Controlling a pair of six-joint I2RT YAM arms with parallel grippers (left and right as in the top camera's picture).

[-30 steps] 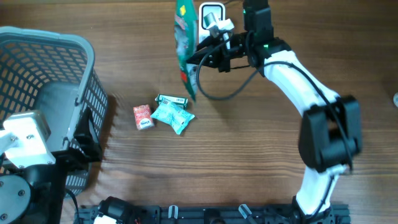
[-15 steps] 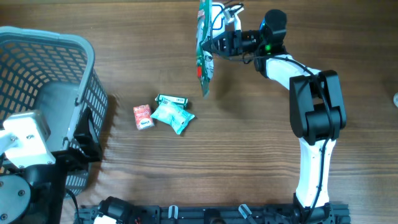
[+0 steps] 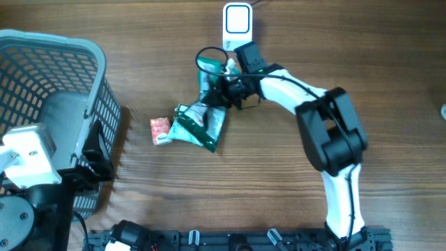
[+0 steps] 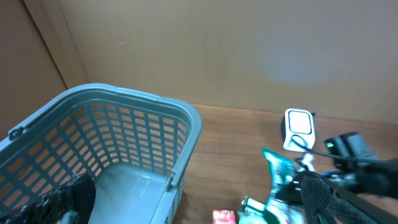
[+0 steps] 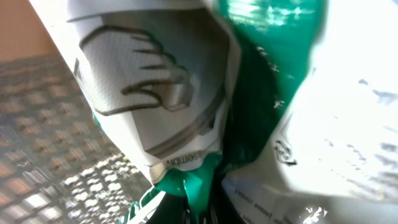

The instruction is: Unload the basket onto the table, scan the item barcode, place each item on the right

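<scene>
Basket of grey plastic stood at the left of the table. The green bag hung clenched in the right gripper, near the white scanner, its lower end overlapping small packets beside a red packet. The left gripper gaped wide, empty.

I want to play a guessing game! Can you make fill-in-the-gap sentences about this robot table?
The right gripper is shut on a ____ bag. The small ____ packet lies between the basket and the bag. The scanner is coloured ____. Missing words: green, red, white.
</scene>
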